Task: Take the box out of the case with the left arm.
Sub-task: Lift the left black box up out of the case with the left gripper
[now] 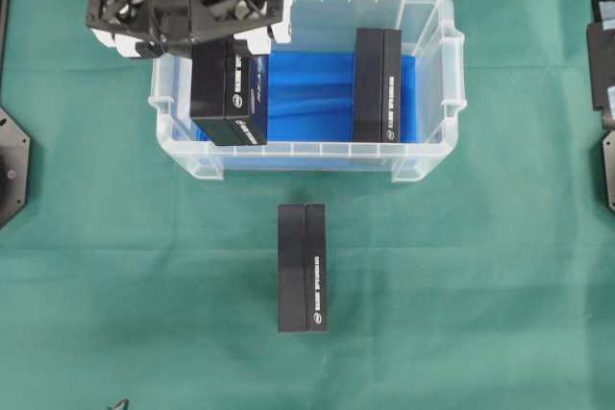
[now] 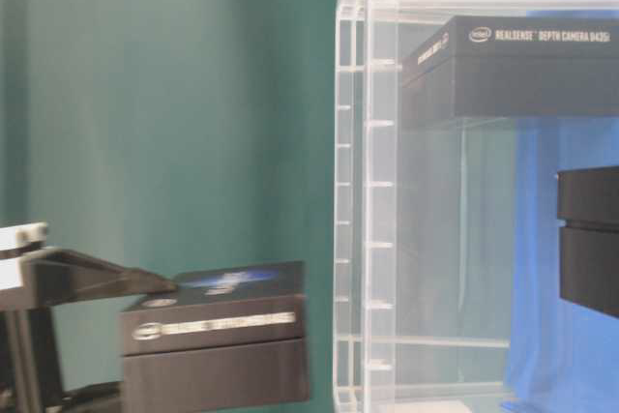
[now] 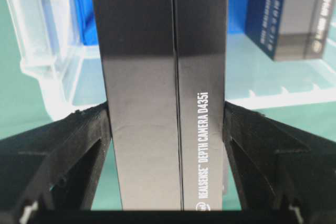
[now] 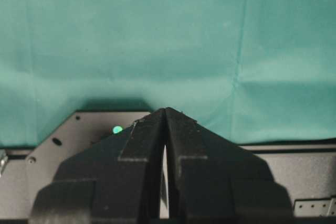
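Observation:
My left gripper (image 1: 231,40) is shut on a black box (image 1: 229,93) with white lettering, gripping its two long sides. In the left wrist view the fingers (image 3: 89,135) press on the box (image 3: 163,77) from both sides. The box hangs raised over the left part of the clear case (image 1: 428,7), well off the blue bottom (image 1: 307,93). The table-level view shows this box (image 2: 513,65) at the lower left, in the gripper's fingers. My right gripper (image 4: 165,113) is shut and holds nothing, parked over green cloth.
A second black box (image 1: 377,85) stands in the right part of the case. A third box (image 1: 302,268) lies on the green cloth in front of the case. Black arm bases sit at the left edge (image 1: 12,165) and right edge (image 1: 605,156).

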`<state>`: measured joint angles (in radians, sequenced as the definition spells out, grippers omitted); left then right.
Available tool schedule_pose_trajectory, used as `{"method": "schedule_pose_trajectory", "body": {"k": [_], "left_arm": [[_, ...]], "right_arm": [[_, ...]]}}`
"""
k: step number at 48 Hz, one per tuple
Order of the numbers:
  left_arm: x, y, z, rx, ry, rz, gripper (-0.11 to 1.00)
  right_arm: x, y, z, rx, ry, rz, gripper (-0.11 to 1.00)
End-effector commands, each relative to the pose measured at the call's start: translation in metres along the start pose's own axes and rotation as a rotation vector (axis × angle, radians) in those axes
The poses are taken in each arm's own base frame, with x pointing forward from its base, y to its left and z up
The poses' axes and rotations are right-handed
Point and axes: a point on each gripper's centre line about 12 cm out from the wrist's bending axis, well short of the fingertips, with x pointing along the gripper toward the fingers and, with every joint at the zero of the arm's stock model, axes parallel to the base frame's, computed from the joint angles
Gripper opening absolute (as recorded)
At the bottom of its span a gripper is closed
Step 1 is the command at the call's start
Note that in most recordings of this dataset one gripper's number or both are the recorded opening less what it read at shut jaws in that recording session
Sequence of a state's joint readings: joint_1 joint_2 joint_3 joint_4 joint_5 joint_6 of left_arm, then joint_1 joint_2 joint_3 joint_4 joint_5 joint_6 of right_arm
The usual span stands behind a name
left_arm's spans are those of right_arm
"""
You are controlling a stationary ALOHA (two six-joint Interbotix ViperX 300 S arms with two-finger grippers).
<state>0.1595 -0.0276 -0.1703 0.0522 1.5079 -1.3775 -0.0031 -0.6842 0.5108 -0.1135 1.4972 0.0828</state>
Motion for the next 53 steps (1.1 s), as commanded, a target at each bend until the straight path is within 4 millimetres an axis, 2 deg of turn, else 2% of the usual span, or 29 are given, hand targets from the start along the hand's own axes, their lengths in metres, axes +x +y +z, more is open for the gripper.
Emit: {"method": "schedule_pose_trajectory", "body": {"k": [1, 8, 53], "left_arm": [[-0.033, -0.0001, 0.0029, -0.005, -0.02, -0.073, 0.63], [-0.0402, -0.0007, 0.0034, -0.006, -0.021, -0.077, 0.63], [-0.0394, 0.0004, 0.0024, -0.005, -0.017, -0.07, 0.63]], "right_arm": [[-0.0036, -0.0005, 0.0016, 0.001, -0.015, 0.0, 0.02], [-0.0035, -0.0009, 0.0017, 0.007, -0.015, -0.002, 0.02], [-0.0036, -0.0005, 0.0016, 0.006, -0.015, 0.0, 0.02]]}}
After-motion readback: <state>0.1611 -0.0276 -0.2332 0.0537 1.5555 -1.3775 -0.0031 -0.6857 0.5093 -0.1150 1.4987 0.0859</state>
